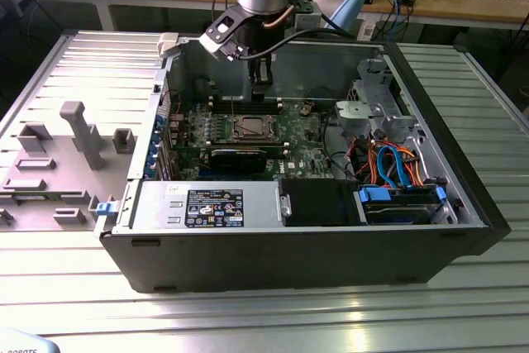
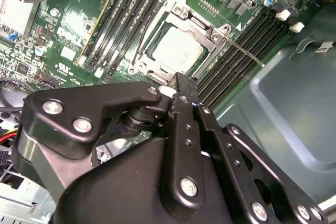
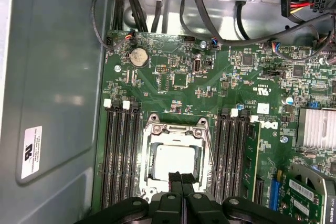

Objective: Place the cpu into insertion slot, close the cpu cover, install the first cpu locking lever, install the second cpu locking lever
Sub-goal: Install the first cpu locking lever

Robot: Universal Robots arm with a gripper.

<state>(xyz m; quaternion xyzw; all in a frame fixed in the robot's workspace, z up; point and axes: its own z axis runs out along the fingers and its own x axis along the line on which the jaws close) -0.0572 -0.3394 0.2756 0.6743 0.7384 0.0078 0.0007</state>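
Here the gripper (image 3: 181, 178), jaws closed, seemingly empty, hovers over the seated cpu (image 3: 176, 160).

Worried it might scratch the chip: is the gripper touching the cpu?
Apart. In the exterior view the gripper hangs above the cpu, with black memory slots showing between them.

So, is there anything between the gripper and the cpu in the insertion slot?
Nothing visible does. In the first wrist view the shut gripper hangs by the edge of the cpu, whose top shows bare through the window of the cpu cover.
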